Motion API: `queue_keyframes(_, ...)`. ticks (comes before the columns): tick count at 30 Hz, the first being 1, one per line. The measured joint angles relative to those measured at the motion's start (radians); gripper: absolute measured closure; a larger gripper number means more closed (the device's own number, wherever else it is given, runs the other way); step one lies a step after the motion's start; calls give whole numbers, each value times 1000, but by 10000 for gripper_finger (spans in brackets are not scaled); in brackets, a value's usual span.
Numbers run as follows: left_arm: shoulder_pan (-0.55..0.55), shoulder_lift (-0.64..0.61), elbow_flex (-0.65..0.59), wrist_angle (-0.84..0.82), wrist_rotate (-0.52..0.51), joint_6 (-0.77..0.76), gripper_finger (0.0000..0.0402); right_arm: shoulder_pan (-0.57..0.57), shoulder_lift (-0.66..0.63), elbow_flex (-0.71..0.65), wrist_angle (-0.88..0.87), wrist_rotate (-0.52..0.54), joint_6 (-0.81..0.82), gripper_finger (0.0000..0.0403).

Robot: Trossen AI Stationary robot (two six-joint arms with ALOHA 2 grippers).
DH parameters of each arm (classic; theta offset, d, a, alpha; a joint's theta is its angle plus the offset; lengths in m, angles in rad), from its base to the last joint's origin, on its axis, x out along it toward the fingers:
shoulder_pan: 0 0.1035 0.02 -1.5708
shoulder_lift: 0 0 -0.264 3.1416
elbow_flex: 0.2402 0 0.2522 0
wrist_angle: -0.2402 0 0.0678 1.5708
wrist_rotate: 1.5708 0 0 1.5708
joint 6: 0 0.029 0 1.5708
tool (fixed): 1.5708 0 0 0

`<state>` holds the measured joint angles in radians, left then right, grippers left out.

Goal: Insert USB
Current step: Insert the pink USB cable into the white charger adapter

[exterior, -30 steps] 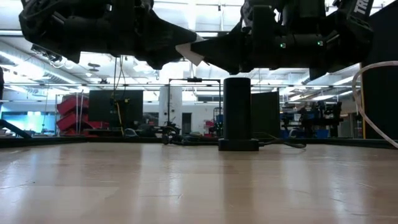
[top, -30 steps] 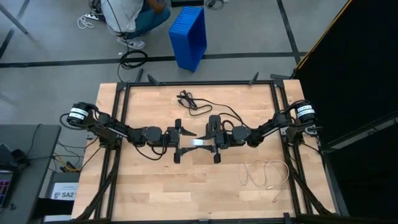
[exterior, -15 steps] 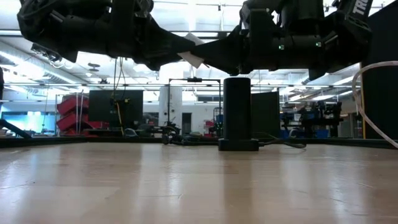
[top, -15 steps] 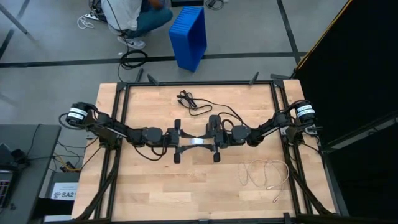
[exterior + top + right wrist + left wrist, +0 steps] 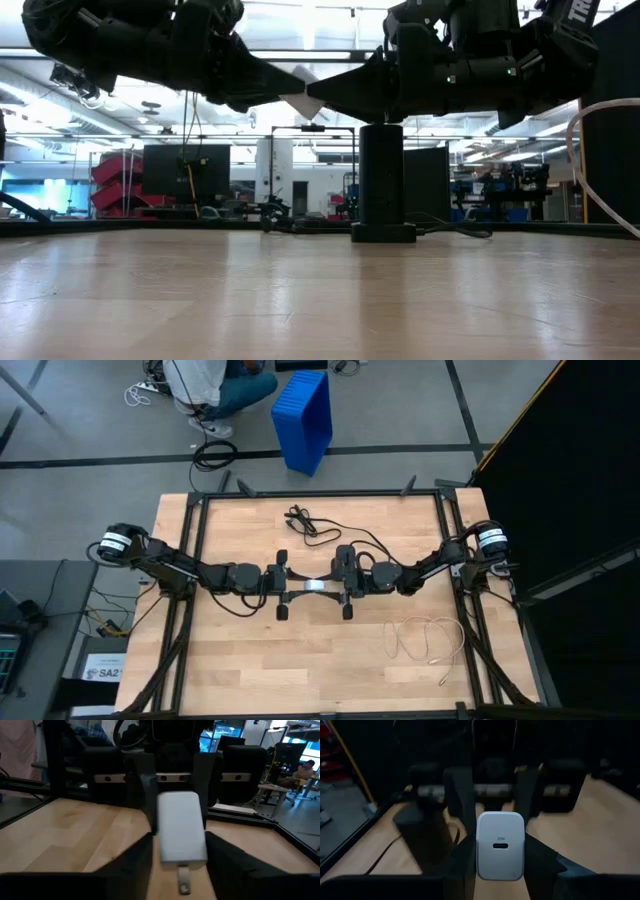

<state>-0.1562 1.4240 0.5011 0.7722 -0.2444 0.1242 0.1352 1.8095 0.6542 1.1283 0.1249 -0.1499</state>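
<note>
Two pincers, white charger [image 5: 500,846] marked 20W

High view evenly lit, soft shadows under arms on worktop [image 5: 240,650], low view backlit by bright ceiling strips at 12 o'clock, arms silhouetted, faint sheen on wood, left wrist view dim, background blurred, white charger [image 5: 500,846] sharp, right wrist view brighter, charger soft-focus
</note>
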Motion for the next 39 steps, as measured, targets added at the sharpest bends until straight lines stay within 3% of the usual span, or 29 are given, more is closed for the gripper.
queue_keyframes(4,1,-8,0,-73,-21,-14,300,1,-2,2,-26,30,4,189)
queue_keyframes(9,1,-15,57,-245,-29,-41,300,2,-2,15,-60,48,29,176)
queue_keyframes(12,1,-15,106,-348,-30,-55,300,2,-3,66,-186,54,32,184)
queue_keyframes(17,-13,-15,128,-377,-28,-58,300,2,-1,148,-394,55,24,204)
queue_keyframes(29,-40,-15,130,-398,-34,-52,300,2,0,155,-431,39,24,241)
queue_keyframes(39,-77,-63,130,-392,-34,-26,300,9,1,155,-438,25,35,238)
